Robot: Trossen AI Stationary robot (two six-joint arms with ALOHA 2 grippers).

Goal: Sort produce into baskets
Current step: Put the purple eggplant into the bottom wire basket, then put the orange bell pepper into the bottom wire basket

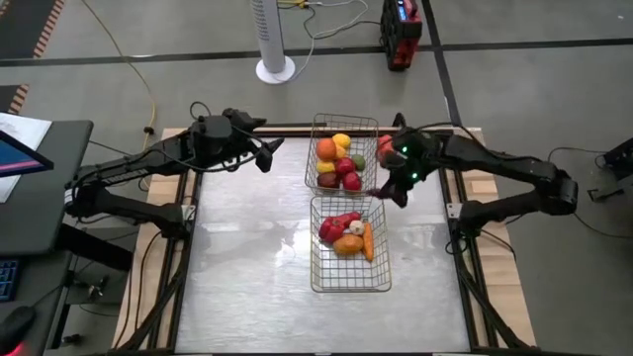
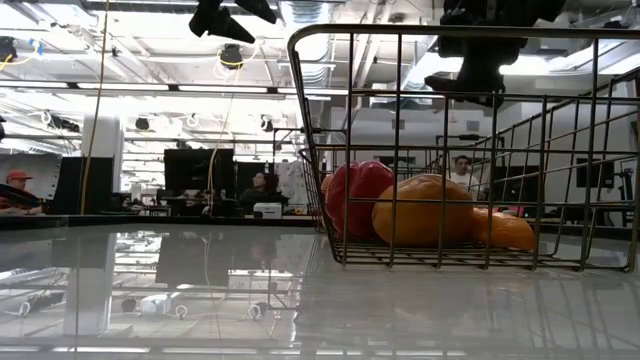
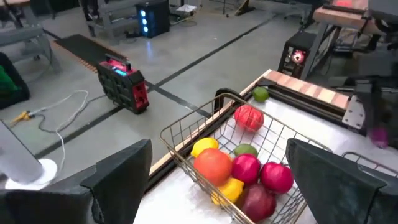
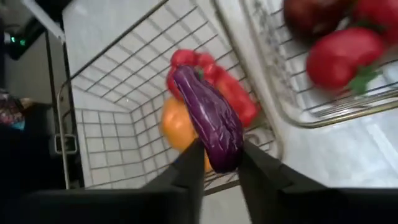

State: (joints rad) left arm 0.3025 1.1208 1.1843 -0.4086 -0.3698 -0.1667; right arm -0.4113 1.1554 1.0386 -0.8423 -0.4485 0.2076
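Observation:
Two wire baskets stand in the table's middle. The far basket (image 1: 342, 154) holds an orange, lemons, red fruits and a green one. The near basket (image 1: 349, 259) holds a red pepper (image 2: 355, 195), an orange vegetable (image 2: 425, 210), a carrot (image 1: 369, 241) and a pale garlic (image 1: 355, 226). My right gripper (image 1: 392, 190) is shut on a purple eggplant (image 4: 211, 118) above the near basket's far right corner. My left gripper (image 1: 269, 154) hangs open and empty to the left of the far basket (image 3: 205, 134). A red apple (image 3: 249, 116) and a lime (image 3: 260, 94) lie to the right of that basket. My right gripper pinches the eggplant by one end (image 4: 225, 158) between its two fingers (image 4: 186, 168). The fingers slant down from the table's right side. The eggplant sticks out past the fingertips along them and is lifted clear above the near basket's inside (image 4: 124, 118).
The shiny table (image 1: 247, 267) lies bare to the left and near side of the baskets. Wooden strips (image 1: 490, 198) border the table's sides. A monitor (image 1: 20, 158) stands off the left edge. People sit in the room behind.

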